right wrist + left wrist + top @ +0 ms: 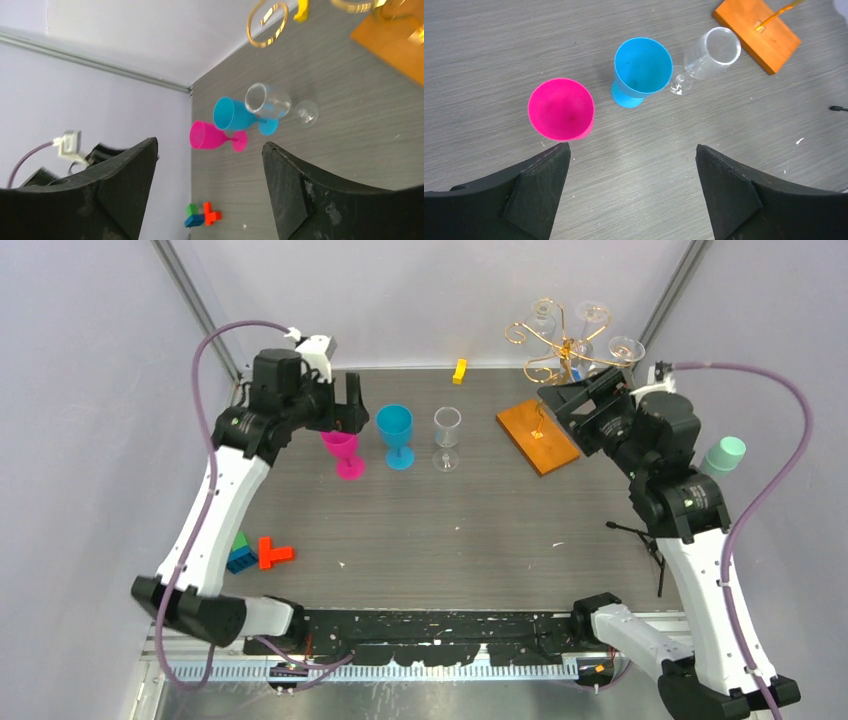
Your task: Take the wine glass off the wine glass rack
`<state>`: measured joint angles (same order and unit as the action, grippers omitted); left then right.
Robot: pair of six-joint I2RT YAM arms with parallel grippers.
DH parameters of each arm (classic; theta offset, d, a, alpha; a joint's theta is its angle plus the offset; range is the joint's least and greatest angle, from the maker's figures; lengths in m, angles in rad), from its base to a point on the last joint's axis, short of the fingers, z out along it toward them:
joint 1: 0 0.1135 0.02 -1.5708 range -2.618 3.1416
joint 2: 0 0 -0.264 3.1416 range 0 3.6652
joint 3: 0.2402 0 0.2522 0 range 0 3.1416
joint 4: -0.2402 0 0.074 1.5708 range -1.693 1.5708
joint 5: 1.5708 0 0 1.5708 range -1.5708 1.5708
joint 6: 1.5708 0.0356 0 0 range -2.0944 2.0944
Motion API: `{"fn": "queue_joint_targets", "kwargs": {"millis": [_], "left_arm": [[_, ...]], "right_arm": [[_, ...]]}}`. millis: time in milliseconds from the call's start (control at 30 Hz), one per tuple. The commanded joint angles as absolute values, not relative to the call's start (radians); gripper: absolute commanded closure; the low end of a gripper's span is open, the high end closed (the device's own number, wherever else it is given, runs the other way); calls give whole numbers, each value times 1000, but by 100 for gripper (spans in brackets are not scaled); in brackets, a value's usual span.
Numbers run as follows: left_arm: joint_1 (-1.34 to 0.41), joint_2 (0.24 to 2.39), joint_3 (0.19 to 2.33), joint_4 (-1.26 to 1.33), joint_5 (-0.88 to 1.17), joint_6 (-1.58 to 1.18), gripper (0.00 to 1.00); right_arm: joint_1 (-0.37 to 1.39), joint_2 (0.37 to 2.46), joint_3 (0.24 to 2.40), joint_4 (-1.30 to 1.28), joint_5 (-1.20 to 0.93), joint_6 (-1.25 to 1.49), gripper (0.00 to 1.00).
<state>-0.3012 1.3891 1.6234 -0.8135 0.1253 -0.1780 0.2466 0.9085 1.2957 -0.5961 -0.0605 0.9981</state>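
Wine glass rack (pixel 566 348) stands far right on the table (pixel 450 530), its gold wire stem rising from an orange-brown wooden base (pixel 525 420). Clear glasses (pixel 593 314) hang bowl-down from the curled arms.

Three stemmed glasses stand upright in a row left of the base, apart from each other: pink glass (pixel 560 108), blue glass (pixel 643 65), clear glass (pixel 714 52).

Left gripper (pixel 631 150) hangs just over and near-side of the pink glass. Fingers are spread wide with only bare table between them; it grips nothing.

Right gripper (pixel 209 145) is by the rack, right of the base. Jaws are well apart and empty; no contact with wire or glass visible.

Also noted: yellow block (pixel 459 371) at the far edge, red block (pixel 272 552) near left, mint cup (pixel 724 454) off to the right.
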Motion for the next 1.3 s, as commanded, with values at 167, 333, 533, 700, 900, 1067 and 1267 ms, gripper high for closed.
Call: {"fn": "queue_joint_targets", "kwargs": {"millis": [167,333,533,700,900,1067,1267], "left_arm": [[-299,1115,1468,-748,173,-166,0],[-299,999,1349,-686,147,-147,0],[-299,957,1307,-691,9,-126,0],[-299,958,1294,-665,57,-136,0],[-299,966,1284,-659,77,-143,0],[-299,971,1277,-653,85,-147,0],[-300,972,1267,-649,87,-146,0]], "right_arm": [[249,1088,1690,-834,340,628,14],[193,1227,1837,-852,463,494,16],[-139,1368,1945,-870,208,486,20],[-255,1509,2058,-927,54,454,17],[-337,1639,2122,-941,-112,500,16],[-364,1716,2148,-909,-231,554,17],[-365,1769,2153,-897,-292,589,26]]}}
